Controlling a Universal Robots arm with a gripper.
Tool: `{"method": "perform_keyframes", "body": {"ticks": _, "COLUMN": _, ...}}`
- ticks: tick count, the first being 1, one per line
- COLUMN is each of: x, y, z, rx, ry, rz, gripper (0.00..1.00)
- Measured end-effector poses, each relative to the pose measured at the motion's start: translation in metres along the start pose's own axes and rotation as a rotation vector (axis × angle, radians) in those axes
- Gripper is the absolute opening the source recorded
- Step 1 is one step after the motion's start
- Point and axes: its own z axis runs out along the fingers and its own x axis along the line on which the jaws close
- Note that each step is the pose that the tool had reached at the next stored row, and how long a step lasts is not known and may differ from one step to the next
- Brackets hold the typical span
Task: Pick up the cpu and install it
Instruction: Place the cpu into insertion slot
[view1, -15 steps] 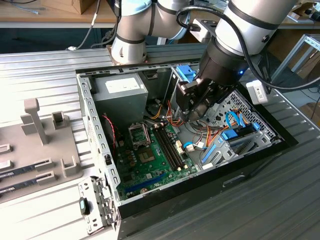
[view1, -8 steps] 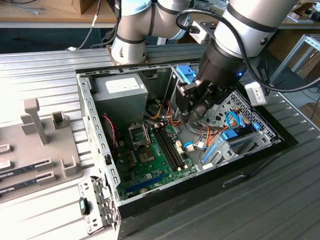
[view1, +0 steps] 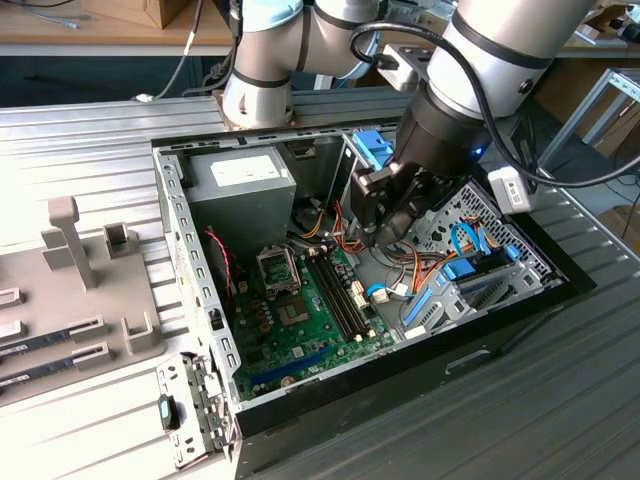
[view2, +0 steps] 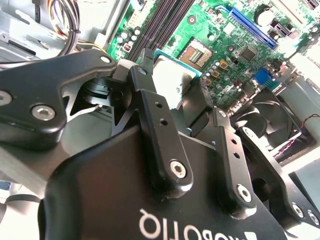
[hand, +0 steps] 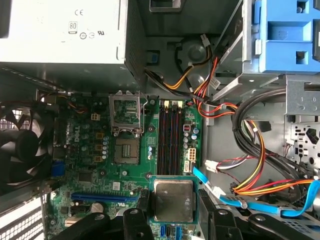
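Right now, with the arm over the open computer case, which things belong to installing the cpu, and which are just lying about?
Belong: small square silver-grey cpu with green rim, clamped in the black gripper; open square socket on the green motherboard.
Lying about: grey metal power supply box; black round fan; flat blue cables; orange-and-yellow wire bundle.

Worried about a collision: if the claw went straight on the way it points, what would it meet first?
Probably the motherboard near the memory slots, with the held cpu touching first; depth is unclear.
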Motion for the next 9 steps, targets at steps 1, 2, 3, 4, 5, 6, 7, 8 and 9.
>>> {"method": "perform_keyframes", "body": {"ticks": 1, "x": 0.0, "y": 0.0, "z": 0.0003, "rx": -0.0001, "ry": 0.0, "rz": 0.0, "gripper": 0.47}}
{"method": "perform_keyframes", "body": {"ticks": 2, "x": 0.0, "y": -0.0001, "z": 0.0006, "rx": -0.0001, "ry": 0.0, "rz": 0.0, "gripper": 0.47}}
{"method": "perform_keyframes", "body": {"ticks": 3, "x": 0.0, "y": -0.0001, "z": 0.0009, "rx": -0.0001, "ry": 0.0, "rz": 0.0, "gripper": 0.47}}
{"method": "perform_keyframes", "body": {"ticks": 4, "x": 0.0, "y": -0.0001, "z": 0.0012, "rx": -0.0001, "ry": 0.0, "rz": 0.0, "gripper": 0.47}}
{"method": "perform_keyframes", "body": {"ticks": 5, "x": 0.0, "y": -0.0001, "z": 0.0015, "rx": -0.0002, "ry": 0.0, "rz": 0.0, "gripper": 0.47}}
{"method": "perform_keyframes", "body": {"ticks": 6, "x": 0.0, "y": -0.0001, "z": 0.0019, "rx": -0.0001, "ry": 0.0, "rz": 0.0, "gripper": 0.47}}
{"method": "perform_keyframes", "body": {"ticks": 7, "x": 0.0, "y": -0.0001, "z": 0.0022, "rx": -0.0001, "ry": 0.0, "rz": 0.0, "gripper": 0.47}}
{"method": "perform_keyframes", "body": {"ticks": 8, "x": 0.0, "y": -0.0002, "z": 0.0026, "rx": -0.0002, "ry": 0.0, "rz": 0.0, "gripper": 0.47}}
{"method": "perform_keyframes", "body": {"ticks": 9, "x": 0.0, "y": -0.0002, "z": 0.0028, "rx": 0.0, "ry": 0.0, "rz": 0.0, "gripper": 0.47}}
